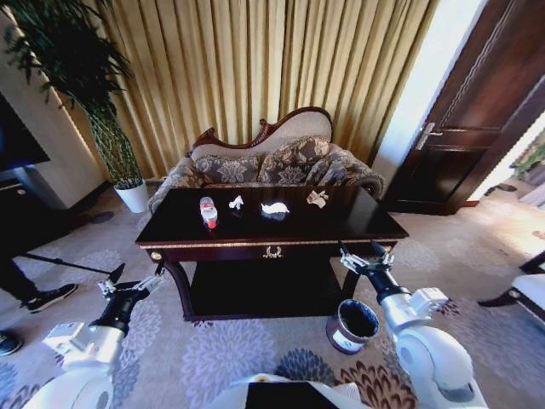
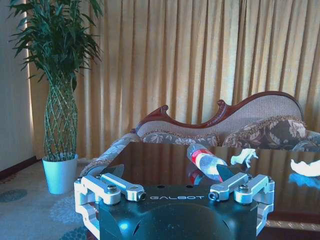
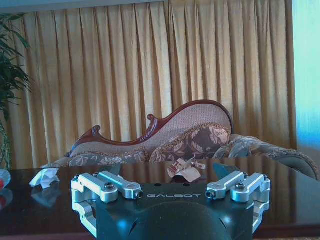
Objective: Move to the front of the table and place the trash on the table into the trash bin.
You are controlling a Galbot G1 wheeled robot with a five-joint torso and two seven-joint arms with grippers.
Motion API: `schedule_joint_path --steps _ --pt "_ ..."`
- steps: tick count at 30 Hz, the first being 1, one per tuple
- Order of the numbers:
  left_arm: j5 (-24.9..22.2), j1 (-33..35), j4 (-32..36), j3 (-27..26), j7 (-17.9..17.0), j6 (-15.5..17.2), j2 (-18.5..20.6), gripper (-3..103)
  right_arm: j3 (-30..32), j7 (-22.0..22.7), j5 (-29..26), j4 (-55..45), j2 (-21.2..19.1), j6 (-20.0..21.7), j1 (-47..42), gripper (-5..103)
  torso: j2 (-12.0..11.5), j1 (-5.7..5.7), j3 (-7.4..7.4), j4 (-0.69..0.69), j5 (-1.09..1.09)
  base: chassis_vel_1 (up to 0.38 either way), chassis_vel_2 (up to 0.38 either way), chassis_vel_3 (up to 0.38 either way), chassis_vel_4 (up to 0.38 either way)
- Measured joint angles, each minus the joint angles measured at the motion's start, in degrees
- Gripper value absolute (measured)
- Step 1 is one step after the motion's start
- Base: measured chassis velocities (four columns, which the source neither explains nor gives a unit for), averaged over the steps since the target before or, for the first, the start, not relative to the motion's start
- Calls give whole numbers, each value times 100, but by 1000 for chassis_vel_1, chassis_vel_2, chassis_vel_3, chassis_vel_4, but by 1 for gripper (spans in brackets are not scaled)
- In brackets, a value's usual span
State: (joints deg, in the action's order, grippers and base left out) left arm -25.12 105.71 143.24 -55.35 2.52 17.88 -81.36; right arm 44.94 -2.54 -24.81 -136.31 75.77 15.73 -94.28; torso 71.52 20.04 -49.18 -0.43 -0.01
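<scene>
Silver left gripper (image 1: 134,282), right gripper (image 1: 366,256): both spread wide, empty, short of table (image 1: 366,223).

"GALBOT" printed on left gripper (image 2: 172,176) body, just behind the fingers; same "GALBOT" on right gripper (image 3: 169,176) body.

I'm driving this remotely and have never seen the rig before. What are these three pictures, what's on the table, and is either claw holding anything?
The wide picture looks down from the robot's head; the other two come from cameras on its wrists. The left gripper and right gripper hang open and empty in front of the table. On it lie a small bottle and crumpled paper scraps. The trash bin stands on the carpet beside the right arm. Behind the table is a sofa.
</scene>
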Motion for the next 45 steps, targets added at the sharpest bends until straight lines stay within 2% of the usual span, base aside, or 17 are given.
schedule_joint_path --steps 11,13,15,16,18,20,23,25,26,33,41,45 --pt "-5 13 0 0 0 -1 -11 100 -90 3 -34 140 -138 13 130 100 -2 3 -2 0 0 -141 134 143 -139" --pt "-10 13 0 4 -7 -1 -3 100 -171 106 -243 223 -317 181 295 100 -2 3 -1 -1 1 -18 33 28 -16" --pt "-15 14 0 -16 -20 -5 50 100 -286 417 -811 322 -594 473 592 100 -1 -1 0 -1 0 0 0 0 0" --pt "-15 14 0 -16 -20 -5 50 100 -286 417 -811 322 -594 473 592 100 -1 -1 0 -1 0 0 0 0 0" --pt "-66 46 1 -99 -30 -21 82 100 -386 721 -1365 580 -928 887 1112 100 2 -5 2 0 2 0 0 0 0" --pt "-95 62 0 -130 -36 -28 82 100 -422 783 -1473 701 -1032 978 1285 100 3 -6 2 1 1 0 0 0 0" --pt "-130 118 1 -179 -38 -96 58 100 -708 937 -1763 1489 -1505 1247 2220 100 2 -5 1 2 0 0 0 0 0" --pt "-137 129 0 -162 -45 -96 56 100 -808 970 -1784 1666 -1571 1268 2417 100 0 -3 0 0 2 0 0 0 0" --pt "-146 139 0 -137 -56 -96 59 100 -1016 1026 -1815 1995 -1652 1296 2826 100 0 -1 -1 -1 1 0 0 0 0" --pt "-147 243 0 -134 -82 -118 105 100 -2015 1127 -1860 3280 -1674 1416 4461 100 0 0 0 2 0 0 0 0 0" --pt "-128 346 1 -159 -88 -118 111 100 -2679 1276 -1724 4194 -1446 1525 5360 100 0 0 -1 0 0 0 0 0 0" --pt "-114 305 0 -158 -99 -95 108 100 -2916 1471 -1409 4798 -1263 1626 5917 100 0 -1 0 1 -1 0 0 0 0"
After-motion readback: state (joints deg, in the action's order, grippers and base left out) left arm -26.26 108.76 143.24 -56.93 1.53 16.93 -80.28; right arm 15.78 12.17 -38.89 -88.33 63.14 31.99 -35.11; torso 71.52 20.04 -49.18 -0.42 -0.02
